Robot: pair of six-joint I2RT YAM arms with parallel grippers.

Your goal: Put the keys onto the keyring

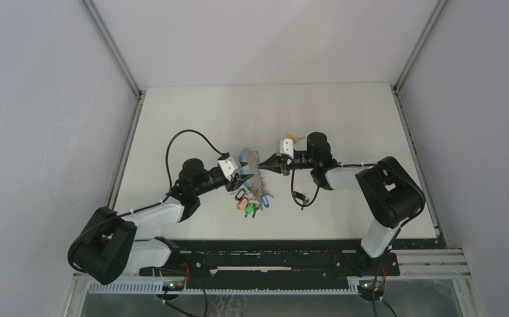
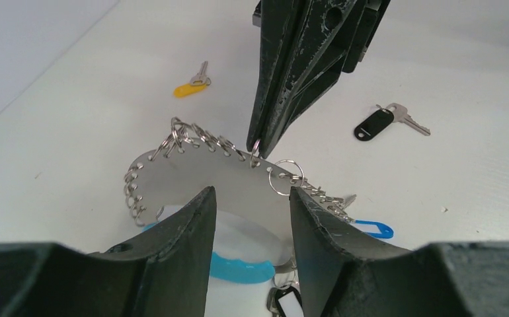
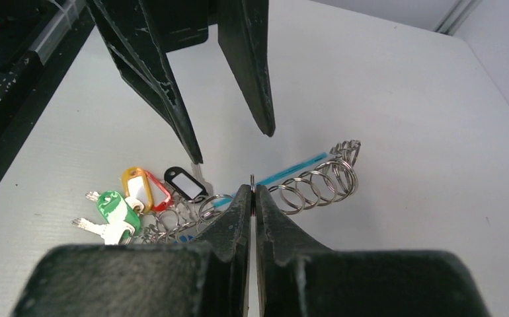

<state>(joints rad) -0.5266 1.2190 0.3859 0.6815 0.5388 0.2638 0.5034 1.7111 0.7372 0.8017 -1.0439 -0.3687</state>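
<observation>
Seen from overhead, the keyring [image 1: 252, 187] is only a small tangle between the two arms near the middle of the counter [image 1: 344, 112], and its parts cannot be told apart there. In the left wrist view its lower half is hidden behind that arm's own fingers [image 2: 179, 244] and cut off by the frame edge. In the right wrist view the closed fingers cover the near end of the bunch. What shows is an arching chain of small metal rings, a light-blue band, and a cluster of green, yellow, red and black tags lying on the counter. The right end effector [image 3: 251, 190] is clamped on one thin ring of the chain. The left end effector [image 2: 252, 193] stands apart, straddling the band; whether it touches the band is unclear. A yellow-tagged key [image 2: 191, 84] and a black-tagged key [image 2: 384, 121] lie loose beyond the bunch.
</observation>
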